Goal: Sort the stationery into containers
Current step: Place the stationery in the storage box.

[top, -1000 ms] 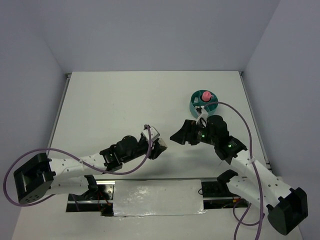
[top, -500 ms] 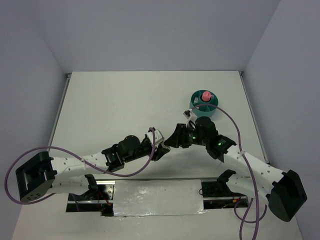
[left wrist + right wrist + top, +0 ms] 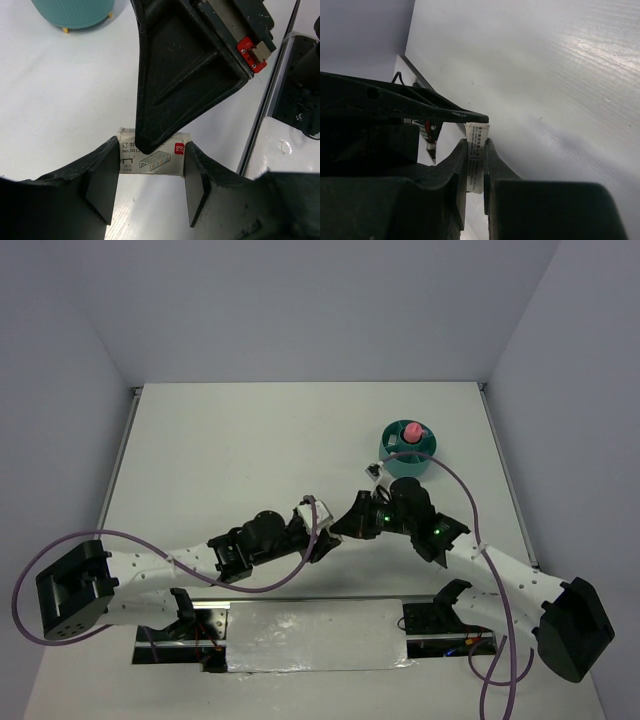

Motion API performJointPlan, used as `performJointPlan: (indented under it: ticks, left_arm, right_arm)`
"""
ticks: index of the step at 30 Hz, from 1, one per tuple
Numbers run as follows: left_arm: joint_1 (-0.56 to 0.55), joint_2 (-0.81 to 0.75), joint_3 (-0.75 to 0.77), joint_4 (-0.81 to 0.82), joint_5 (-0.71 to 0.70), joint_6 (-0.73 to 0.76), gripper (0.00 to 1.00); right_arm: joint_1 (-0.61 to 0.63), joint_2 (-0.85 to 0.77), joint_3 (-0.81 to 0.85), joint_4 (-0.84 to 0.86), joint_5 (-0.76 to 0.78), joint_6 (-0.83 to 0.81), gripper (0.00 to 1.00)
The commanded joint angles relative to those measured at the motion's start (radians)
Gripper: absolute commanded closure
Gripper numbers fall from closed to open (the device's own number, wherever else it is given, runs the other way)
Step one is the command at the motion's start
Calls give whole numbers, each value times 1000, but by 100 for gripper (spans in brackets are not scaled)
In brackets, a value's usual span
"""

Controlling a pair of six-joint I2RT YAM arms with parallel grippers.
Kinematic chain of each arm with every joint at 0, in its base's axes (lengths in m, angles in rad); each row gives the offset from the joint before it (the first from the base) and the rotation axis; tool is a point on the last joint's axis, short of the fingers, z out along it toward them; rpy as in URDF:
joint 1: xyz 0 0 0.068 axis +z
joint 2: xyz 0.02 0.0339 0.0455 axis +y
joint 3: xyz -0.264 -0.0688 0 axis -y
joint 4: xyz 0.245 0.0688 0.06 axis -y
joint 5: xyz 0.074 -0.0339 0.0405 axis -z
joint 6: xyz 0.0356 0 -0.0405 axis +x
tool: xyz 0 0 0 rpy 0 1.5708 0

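Item: staple box (image 3: 152, 157), small, white, printed label with staple drawing. It sits between the two arms, nr the middle of the bench, well apart from the tub. It is held clear of the bench surface.

L gripper (image 3: 150, 182): part-spread to the box's width, one finger on each short side, box pinched between them. Label faces the L wrist camera.

R gripper (image 3: 475, 148): fingers pressed together on the same box, edge-on in the R wrist view, with the box's thin white side (image 3: 479, 131) showing just beyond the tips. In the L wrist view, one R finger lies across the box's top edge. Both tools thus grip one item, tips touching or all but touching.

Teal tub (image 3: 388, 447): twd the far R part of the bench, upright. Pink-capped case (image 3: 410, 430) stands in its centre.

Change vs 1 s ago: R gripper was spread and stood just to the R of the L gripper. It has since moved a little twd the L arm and shut on the box. L arm has shifted slightly R, grip unchanged. Tub and case have not moved.
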State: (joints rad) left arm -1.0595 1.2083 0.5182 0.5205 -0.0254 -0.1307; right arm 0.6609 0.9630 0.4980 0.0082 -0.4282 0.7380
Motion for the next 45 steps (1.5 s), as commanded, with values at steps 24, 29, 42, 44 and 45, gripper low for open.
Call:
performJointPlan:
  ticks: [24,29,42,44,45]
  left_arm:
    - [64,-248,230,-1008,-544,-647,1]
    - [64,-364,264,-1192,-582,-685,1]
    - [58,-524,389,-1322,-593,-540,1]
    - [61,-552,367,-1275,-546,-512,1]
    - [61,-559,364,-1271,-519,-506,1]
  right_arm:
    - [-463,-50,289,-359,412,-256,100]
    - [-595,-32,362,-349,601,-238,100]
    - [-808,388,544,-171,352,-259,100]
    - [-807,410,547,-143,338,-246,100]
    - [-807,430,548,-137,336,-239,100]
